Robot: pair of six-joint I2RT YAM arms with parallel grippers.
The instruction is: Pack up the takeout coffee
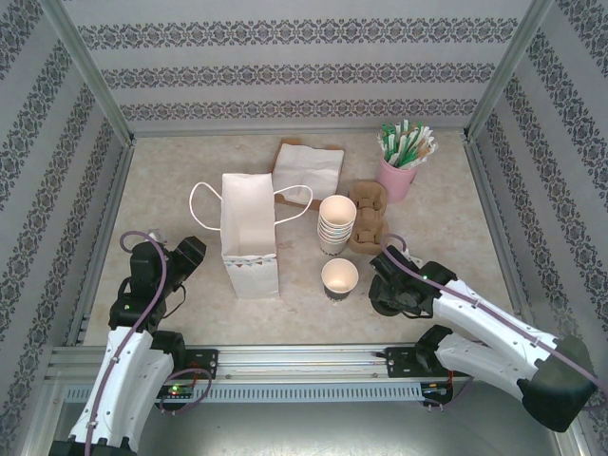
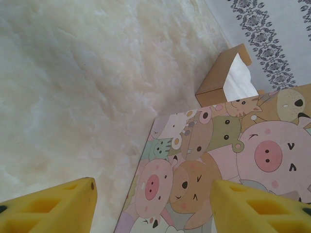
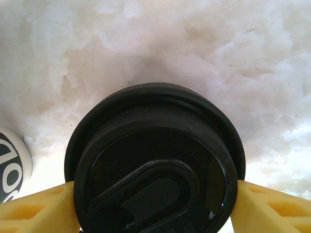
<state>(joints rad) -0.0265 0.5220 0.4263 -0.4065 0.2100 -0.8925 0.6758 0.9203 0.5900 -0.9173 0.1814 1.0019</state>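
The right end effector [image 3: 154, 187] is clamped on a round black lid [image 3: 155, 145], low against the table [image 1: 446, 209] and just right of the single white cup [image 1: 339, 276]. That cup stands upright and lidless in front of the stack of cups [image 1: 335, 223], near the white paper bag [image 1: 249, 237]. The left end effector [image 2: 153, 189] hangs with its fingers apart at the bag's left side.
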